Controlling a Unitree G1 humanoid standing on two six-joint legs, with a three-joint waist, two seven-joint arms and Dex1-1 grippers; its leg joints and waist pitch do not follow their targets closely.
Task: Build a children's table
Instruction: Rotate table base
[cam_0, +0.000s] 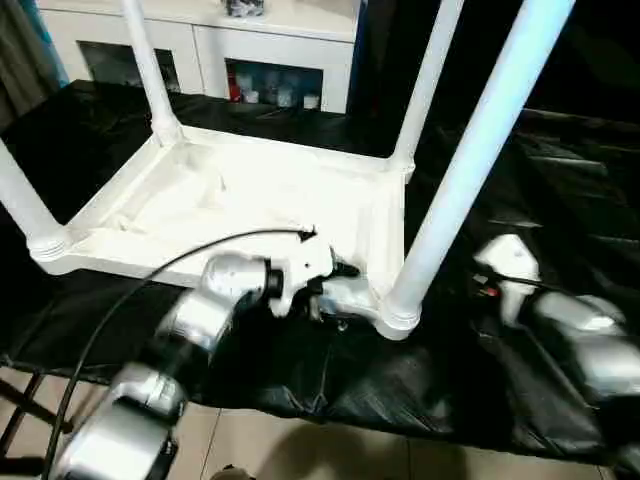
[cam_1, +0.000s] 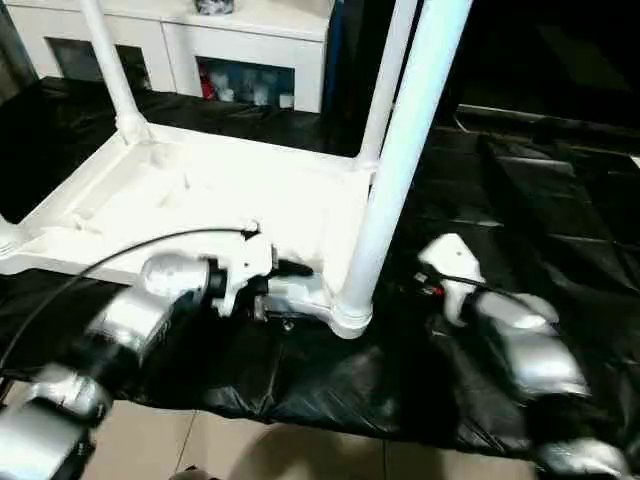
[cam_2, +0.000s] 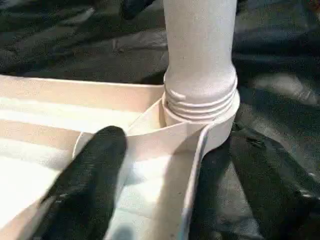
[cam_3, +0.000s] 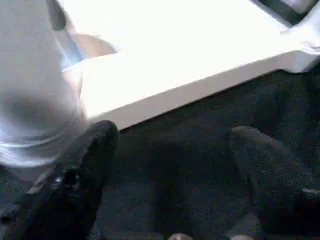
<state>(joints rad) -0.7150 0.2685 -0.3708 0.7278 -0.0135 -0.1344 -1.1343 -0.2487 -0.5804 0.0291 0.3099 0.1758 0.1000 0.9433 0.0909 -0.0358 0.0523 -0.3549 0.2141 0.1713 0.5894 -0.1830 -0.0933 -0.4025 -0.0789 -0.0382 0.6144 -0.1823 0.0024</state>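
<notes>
While the silver forearms fill the lower edge of the head views, the left pincer (cam_0: 345, 270) is seen at lower centre, spread wide astride the near rim of the upturned table top (cam_0: 250, 195), one finger (cam_2: 87, 185) inside the rim. Just right of it, the nearest leg (cam_0: 470, 160) is seated in its corner socket. At lower right, the right pincer (cam_3: 170, 175) is held wide and empty over the black-covered surface (cam_0: 300, 370). Further up, three more legs are stood in the other corners, before a white cabinet (cam_0: 250, 50)
</notes>
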